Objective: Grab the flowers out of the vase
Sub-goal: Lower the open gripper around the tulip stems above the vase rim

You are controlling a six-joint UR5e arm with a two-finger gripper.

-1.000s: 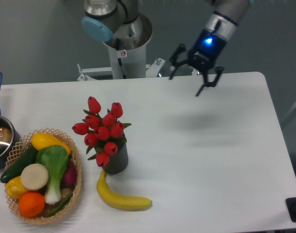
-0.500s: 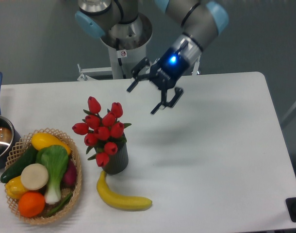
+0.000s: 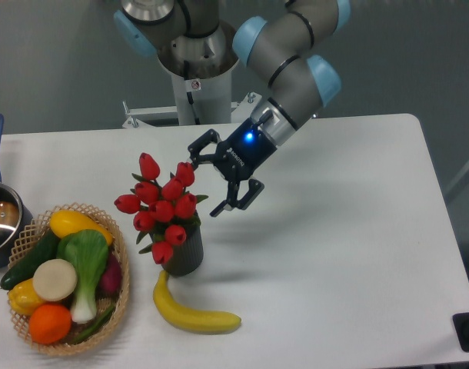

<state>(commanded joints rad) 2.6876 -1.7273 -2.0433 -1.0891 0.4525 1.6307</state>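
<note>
A white table [image 3: 334,231] is seen from above, with the flowers [image 3: 161,204] standing in the vase [image 3: 185,254] toward its left half. The red buds are bunched above the dark ribbed cylinder, and most of the stems are hidden inside it. Just in front of the vase a banana [image 3: 194,311] is laid on the table, its near end almost touching the vase's base. To the left a wicker basket [image 3: 121,304] is placed, filled with mixed produce: a yellow squash, a bok choy, an orange, a dark cucumber and a pale round item can be made out. At the far left edge a steel pot [image 3: 2,219] with a blue handle is partly cut off by the frame.

The gripper [image 3: 210,183] is held just to the right of the bunch, above the table, with its two fingers spread apart and nothing between them. One fingertip is seen close beside the upper right bud; whether it is touched cannot be told. The path to the flowers from the right is not blocked by the banana or the basket.

Compared with half a second ago, the gripper has been brought lower and further left, from a spot well clear of the bunch to right beside it. The flowers, vase, banana and basket are unchanged in position.
</note>
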